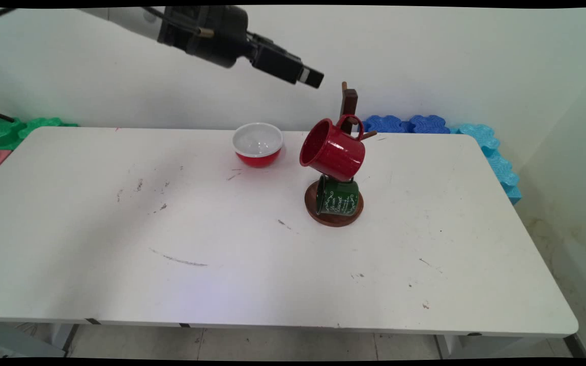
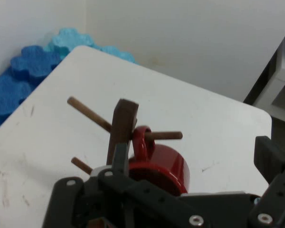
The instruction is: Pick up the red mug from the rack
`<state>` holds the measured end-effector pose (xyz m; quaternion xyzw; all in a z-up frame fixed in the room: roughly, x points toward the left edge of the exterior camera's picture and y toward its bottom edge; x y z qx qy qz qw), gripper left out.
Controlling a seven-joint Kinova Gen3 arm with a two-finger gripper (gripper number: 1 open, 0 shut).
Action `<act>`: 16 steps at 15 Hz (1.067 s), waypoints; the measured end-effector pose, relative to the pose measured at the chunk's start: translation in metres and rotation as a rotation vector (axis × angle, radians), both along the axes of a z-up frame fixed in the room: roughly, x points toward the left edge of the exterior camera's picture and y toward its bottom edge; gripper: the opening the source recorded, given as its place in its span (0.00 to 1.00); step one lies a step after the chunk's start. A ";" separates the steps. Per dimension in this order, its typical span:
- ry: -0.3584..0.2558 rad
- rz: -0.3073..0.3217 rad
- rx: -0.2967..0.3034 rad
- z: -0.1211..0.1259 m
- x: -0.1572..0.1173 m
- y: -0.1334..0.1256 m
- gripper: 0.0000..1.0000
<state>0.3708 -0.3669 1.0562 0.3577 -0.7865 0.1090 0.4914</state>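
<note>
Gripper (image 1: 309, 76) hangs high over the table's (image 1: 120, 284) far side, at about 11 o'clock from the mug rack (image 1: 348, 104), angled down toward it, apart from the post. In the hand view the fingers (image 2: 268, 154) stand spread wide w/ nothing between them: jaws apart, empty.

Red mug (image 1: 332, 150) hangs by its handle on one of the rack's upper pegs, tilted, mouth facing roughly 9 o'clock in the main view. It's the thing nearest the gripper, at about 5 o'clock from it, not touching. In the hand view its handle loops over a wooden peg (image 2: 164, 135) right beside the dark post, and the mug body sits just above the gripper's linkage.

Green mug (image 1: 337, 196) w/ white lettering hangs lower on the same rack, directly below the red one, over the round wooden base (image 1: 334, 218); prob. resting against the base, but contact isn't clear.

Red bowl (image 1: 257, 145) w/ white inside sits upright on the table at about 9 o'clock from the red mug, near it but apart.

Blue foam pieces (image 1: 407, 124) lie against the wall behind the rack, running along the table's right edge at 3 o'clock. Green foam (image 1: 18, 127) sits at the far left corner, approx. 9 o'clock from the bowl. Table top has dark scuffs.
</note>
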 end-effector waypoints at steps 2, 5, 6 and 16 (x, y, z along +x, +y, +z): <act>-0.009 0.011 0.022 -0.008 -0.003 0.003 1.00; -0.017 0.024 0.051 -0.020 -0.008 0.006 1.00; -0.019 0.028 0.059 -0.023 -0.010 0.006 1.00; -0.017 0.066 0.153 -0.057 -0.021 0.009 1.00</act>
